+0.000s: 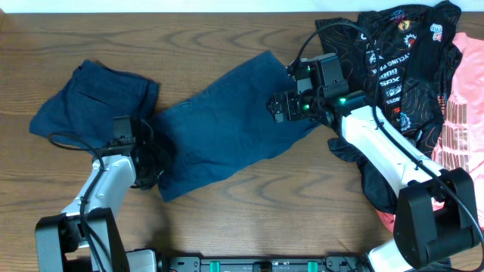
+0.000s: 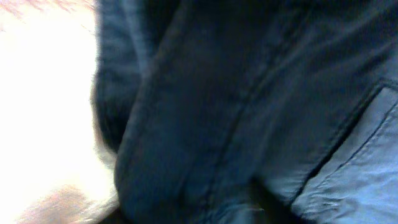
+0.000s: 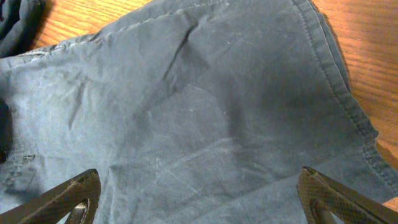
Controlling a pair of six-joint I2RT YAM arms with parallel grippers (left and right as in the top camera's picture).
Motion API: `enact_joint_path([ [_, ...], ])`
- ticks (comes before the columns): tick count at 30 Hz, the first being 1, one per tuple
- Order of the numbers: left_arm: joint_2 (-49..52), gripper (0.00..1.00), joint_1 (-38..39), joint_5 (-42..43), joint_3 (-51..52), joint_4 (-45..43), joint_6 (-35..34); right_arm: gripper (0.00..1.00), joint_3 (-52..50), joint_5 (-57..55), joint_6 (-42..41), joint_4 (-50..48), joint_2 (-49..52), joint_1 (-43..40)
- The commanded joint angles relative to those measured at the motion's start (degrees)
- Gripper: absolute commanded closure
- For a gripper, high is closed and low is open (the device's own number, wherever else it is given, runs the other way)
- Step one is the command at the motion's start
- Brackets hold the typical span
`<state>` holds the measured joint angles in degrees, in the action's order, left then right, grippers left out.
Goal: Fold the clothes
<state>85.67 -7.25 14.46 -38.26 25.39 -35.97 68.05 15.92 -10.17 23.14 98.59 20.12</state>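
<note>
The navy clothes [image 1: 227, 128] lie spread across the middle of the wooden table, with a pocketed part [image 1: 91, 98] at the left. My left gripper [image 1: 147, 168] is down in the bunched lower-left edge of the fabric. The left wrist view is filled with blurred navy fabric [image 2: 236, 106] showing a seam and a pocket edge, and the fingers are hidden. My right gripper [image 1: 283, 109] is open just above the garment's right end. In the right wrist view its fingertips [image 3: 199, 199] straddle flat navy cloth [image 3: 186, 106] near the hem.
A black printed jersey [image 1: 393, 45] and a pink garment [image 1: 461, 113] are piled at the right, partly under my right arm. Bare wood table [image 1: 227, 30] shows at the back and along the front [image 1: 265, 219].
</note>
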Motion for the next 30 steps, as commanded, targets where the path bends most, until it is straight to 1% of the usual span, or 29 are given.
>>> enact_joint_path([
  [1,1.44,0.94,-0.04,3.08,1.92,0.04,0.61,0.01,0.72,0.66,0.63,0.33,-0.72,0.48],
  [2,1.36,0.94,-0.09,3.17,1.75,0.28,1.55,0.07,0.72,0.68,0.63,0.48,-0.72,0.68],
  [3,1.16,0.94,-0.09,3.08,1.31,1.09,2.51,0.15,0.72,0.68,0.66,0.63,-0.72,0.96],
  [4,0.94,0.94,-0.09,3.1,0.63,2.19,3.63,0.28,0.72,0.68,0.66,0.81,-0.7,1.25],
  [5,0.5,0.94,-0.09,3.08,-0.55,4.22,4.79,0.46,0.72,0.72,0.92,1.05,-0.7,1.7],
  [7,-0.57,0.94,-0.09,3.06,-3.82,9.09,7.23,0.76,0.61,0.74,0.9,1.14,-0.39,2.78],
  [8,-1.25,0.94,-0.09,3.06,-6.16,12.37,8.17,0.89,0.59,0.9,0.85,1.14,0.02,3.58],
  [9,-1.81,0.94,-0.09,3.08,-8.39,15.32,8.98,0.93,0.59,0.9,0.85,1.11,0.37,4.17],
  [13,-4.61,0.94,-0.09,3.08,-19.26,27.54,13.05,0.97,0.59,1.07,0.81,0.94,3.67,8.31],
  [15,-5.9,0.94,-0.07,3.08,-24.41,31.8,14.14,0.98,0.59,2.12,0.37,0.37,6.08,10.69],
  [17,-7.1,0.94,0.0,3.21,-28.63,34.77,14.12,0.99,0.59,6.01,0.37,-1.11,9.07,13.38],
  [20,-8.83,0.94,0.5,4.55,-32.22,36.74,14.12,0.99,0.59,11.91,-0.24,-5.27,13.55,17.57],
  [22,-10.05,0.94,1.07,7.82,-32.94,36.65,14.1,0.98,0.59,15.13,-1.64,-9.88,16.81,20.9],
  [23,-10.51,0.94,1.31,9.27,-32.94,36.68,14.1,0.96,0.61,16.13,-1.92,-12.39,18.29,22.58],
  [26,-10.91,0.94,2.27,12.41,-32.92,36.74,14.08,0.94,0.61,16.7,-3.69,-18.64,21.24,26.8],
  [30,-10.75,0.94,4.35,12.52,-32.92,36.63,14.08,0.89,0.85,14.8,-3.74,-23.3,21.59,29.97],
])
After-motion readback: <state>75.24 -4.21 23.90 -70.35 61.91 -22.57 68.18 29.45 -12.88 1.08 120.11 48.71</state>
